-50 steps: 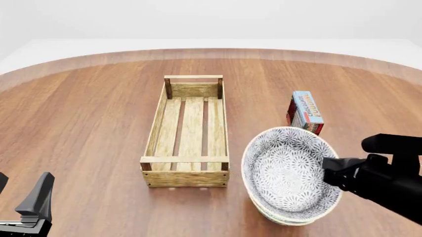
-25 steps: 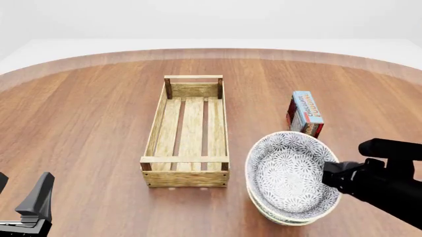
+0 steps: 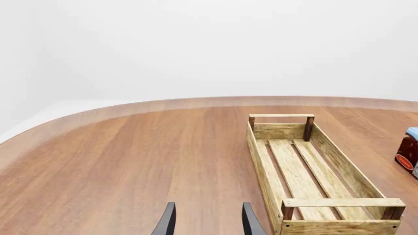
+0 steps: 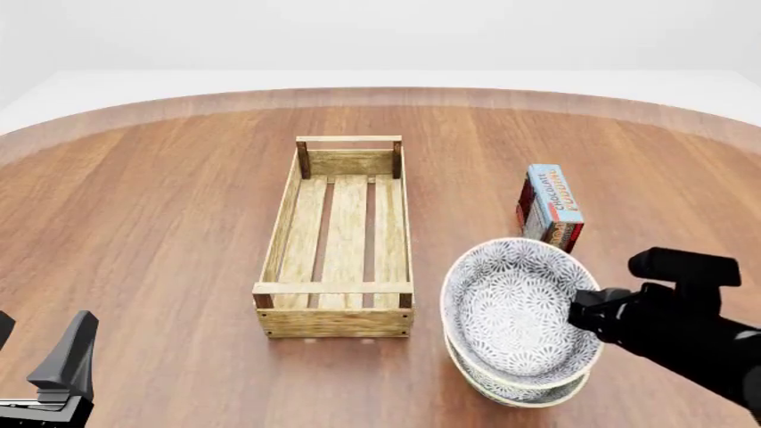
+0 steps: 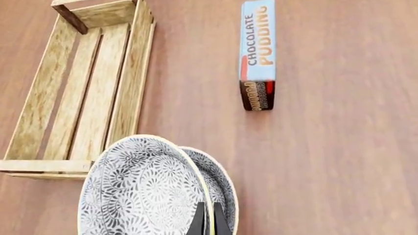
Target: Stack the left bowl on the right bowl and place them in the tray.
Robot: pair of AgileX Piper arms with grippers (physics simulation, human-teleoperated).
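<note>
one patterned bowl sits on the bench (image 4: 155, 223), the other held tilted over it, just right of the tray (image 4: 339, 234), whose long axis runs away from the arms. the right pincer (image 4: 585, 310) is clamped on the upper bowl's right rim, so the tray lies to its left. the left pincer (image 3: 207, 221) hangs parted, holding nothing, well apart.

tray (image 4: 338, 294) interior open, carton (image 4: 552, 207) beside bowls (image 4: 519, 316)
</note>
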